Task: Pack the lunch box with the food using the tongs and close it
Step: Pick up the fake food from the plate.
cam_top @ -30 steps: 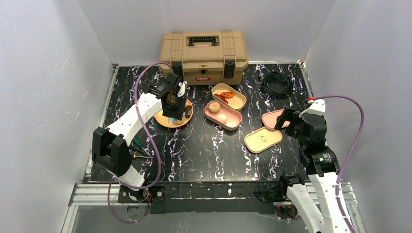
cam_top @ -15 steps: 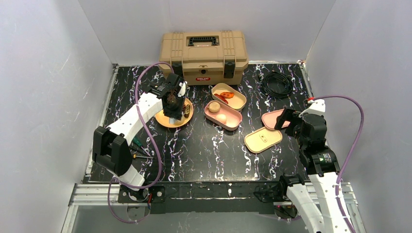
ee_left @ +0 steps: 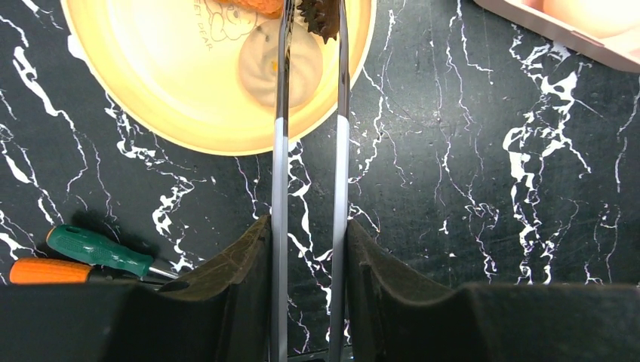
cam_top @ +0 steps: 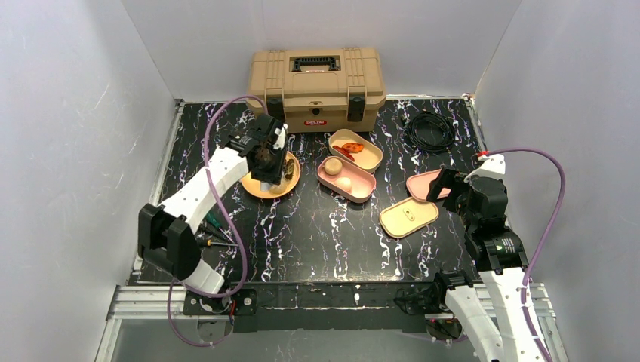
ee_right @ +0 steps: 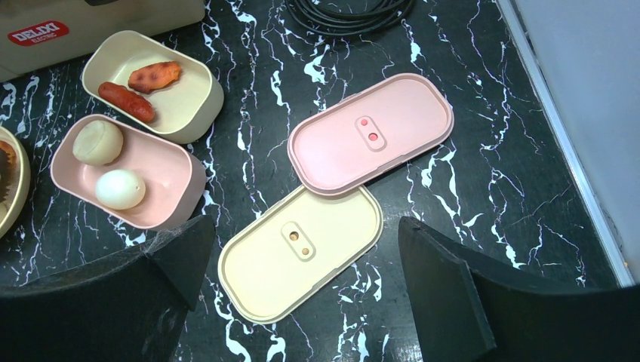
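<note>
My left gripper [ee_left: 308,230] is shut on the metal tongs [ee_left: 279,151], whose arms reach over the yellow plate [ee_left: 151,90]. Between those arms, at the frame's top edge, sits a dark brown piece [ee_left: 321,16]. An orange chunk [ee_left: 260,6] and a tan bun [ee_left: 306,68] lie on the plate beside it. The lunch box stands open as two trays. The pink tray [ee_right: 181,197] holds a bun [ee_right: 98,142] and a white egg [ee_right: 121,188]. The cream tray [ee_right: 192,102] holds a sausage [ee_right: 126,102] and an orange chunk [ee_right: 155,75]. My right gripper [ee_right: 302,241] hangs open above the cream lid [ee_right: 332,226], next to the pink lid [ee_right: 370,132].
A tan toolbox [cam_top: 317,79] stands at the back centre and a coiled black cable [cam_top: 430,130] lies to its right. A green-handled screwdriver [ee_left: 98,249] and an orange-handled one [ee_left: 45,271] lie on the table left of my left gripper. White walls close both sides.
The left arm's elbow has swung slightly left while its gripper stays over the yellow plate with the tongs. The right arm has not moved.
</note>
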Robot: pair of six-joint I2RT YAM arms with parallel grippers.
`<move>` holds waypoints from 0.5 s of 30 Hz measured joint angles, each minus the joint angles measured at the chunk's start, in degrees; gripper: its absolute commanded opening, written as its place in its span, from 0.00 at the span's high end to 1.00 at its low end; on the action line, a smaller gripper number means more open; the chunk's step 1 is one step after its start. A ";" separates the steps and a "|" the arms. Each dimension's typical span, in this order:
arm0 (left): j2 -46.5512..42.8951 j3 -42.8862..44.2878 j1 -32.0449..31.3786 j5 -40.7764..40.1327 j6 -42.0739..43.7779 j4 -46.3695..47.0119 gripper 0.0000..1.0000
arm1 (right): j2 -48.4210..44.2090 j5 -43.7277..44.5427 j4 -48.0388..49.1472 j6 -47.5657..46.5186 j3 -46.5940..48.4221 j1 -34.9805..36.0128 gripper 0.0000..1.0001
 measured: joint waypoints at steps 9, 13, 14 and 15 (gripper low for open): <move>-9.07 -2.16 -0.04 -0.31 -0.57 1.14 1.00 | -0.07 -0.15 0.00 0.00 0.00 0.00 0.00; -12.63 -3.98 -1.86 0.55 -1.16 1.60 1.00 | -0.11 -0.15 0.00 0.02 0.00 0.00 0.00; -13.20 -4.11 -3.13 0.83 -1.27 1.60 1.00 | -0.11 -0.15 0.00 0.02 0.00 0.00 0.00; -13.60 -4.11 -4.70 1.22 -1.40 1.77 1.00 | -0.11 -0.15 0.00 0.02 0.00 0.00 0.00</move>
